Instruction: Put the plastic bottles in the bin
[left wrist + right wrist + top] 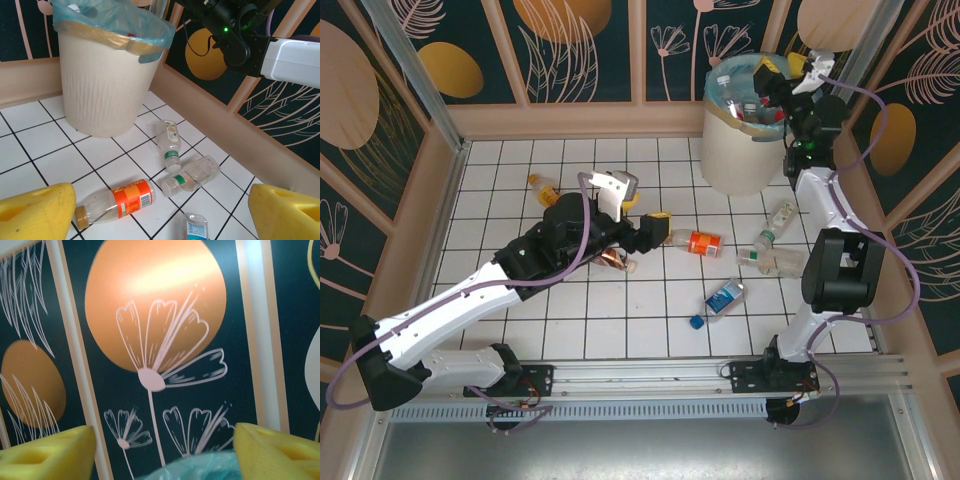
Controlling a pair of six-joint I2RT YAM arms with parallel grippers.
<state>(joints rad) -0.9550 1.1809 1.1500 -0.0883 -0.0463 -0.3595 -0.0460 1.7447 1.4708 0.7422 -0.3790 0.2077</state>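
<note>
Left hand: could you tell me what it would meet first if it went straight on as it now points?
Probably the orange-labelled bottle lying just ahead, though depth is unclear.

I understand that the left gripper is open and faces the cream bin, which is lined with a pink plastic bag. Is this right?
Not fully. The bag lining the bin is light blue, not pink, as the left wrist view shows. The left gripper is indeed open and faces the bin.
</note>
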